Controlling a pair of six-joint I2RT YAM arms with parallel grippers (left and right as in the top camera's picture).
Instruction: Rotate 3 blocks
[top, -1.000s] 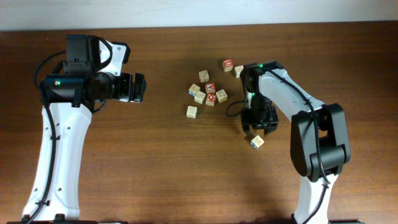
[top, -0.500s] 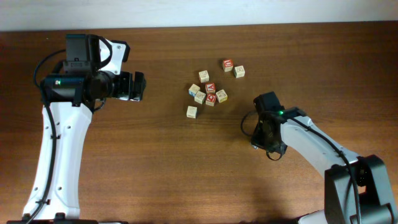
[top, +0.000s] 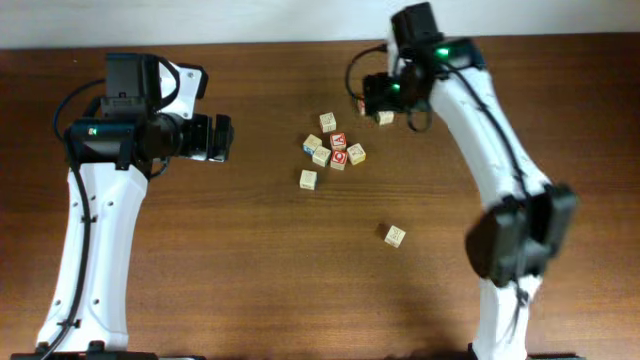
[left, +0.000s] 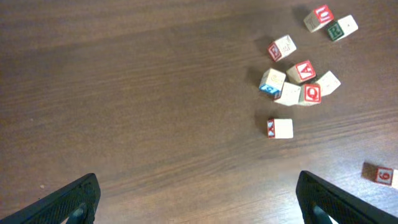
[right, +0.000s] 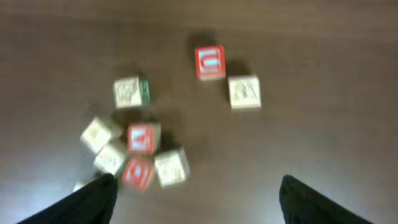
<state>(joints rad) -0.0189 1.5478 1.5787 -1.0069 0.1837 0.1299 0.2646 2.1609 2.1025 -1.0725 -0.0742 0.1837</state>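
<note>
- The right gripper (right: 198, 186) hangs over the far edge of the table (top: 200, 270), its fingers spread wide with nothing between them
- Below it sits the red-faced block (right: 210, 62), whose red top bears a white letter that looks like a U, though the wrist view is blurred
- Just beside it, corner to corner, is the cream block (right: 244, 92), with a pale top and faint line markings I cannot read
- The lone block (top: 395, 235) lies well apart from the rest, nearer the arm bases, cream top up; the left wrist view shows a white character on one red side, too small to read
- The cluster of letter cubes (top: 335, 150) shows mixed cream and red tops and one blue side face
- The left gripper (top: 222, 139) is off to the left, well clear of every cube, with its jaws apart and empty
</note>
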